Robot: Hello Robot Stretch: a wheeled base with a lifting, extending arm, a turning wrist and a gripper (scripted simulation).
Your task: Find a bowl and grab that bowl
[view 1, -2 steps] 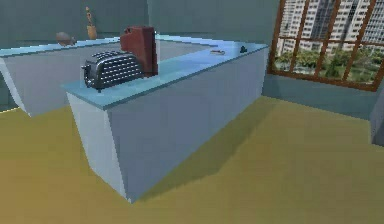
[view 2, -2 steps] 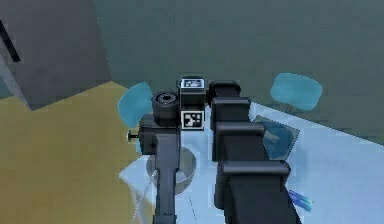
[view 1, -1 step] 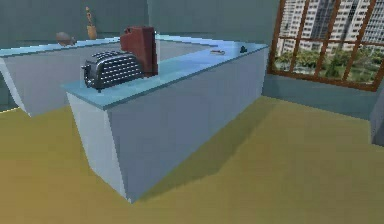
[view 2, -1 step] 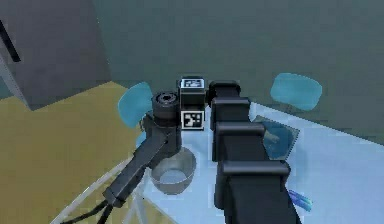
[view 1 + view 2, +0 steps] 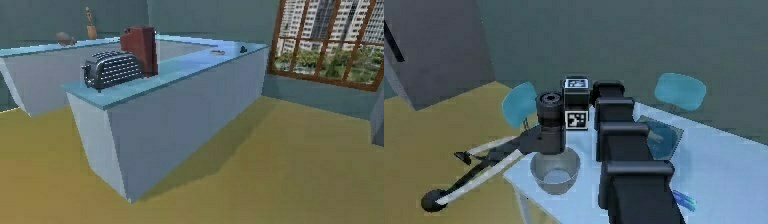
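Forward view: one toaster (image 5: 112, 68) on the counter, one dark red box (image 5: 139, 48) at its 2 o'clock. Arm side view: gripper (image 5: 446, 180) leftmost; the fingers' (image 5: 489, 148) spread cannot be told, nor whether they hold anything. One grey bowl (image 5: 556, 172) sits on the tabletop (image 5: 714, 170), at 6 o'clock of the gripper's dark body. Two blue chairs (image 5: 519, 100) stand at its 11 and 2 o'clock. Bowl found, grab in hand. Next, I judge, the fingers must reach its rim.

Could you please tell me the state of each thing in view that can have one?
bowl, upright on the white table, looks empty.
tool, by the bowl; cannot tell whether it holds anything.
toaster, upright on the counter, no bread showing.
blue chair, upright at the table.
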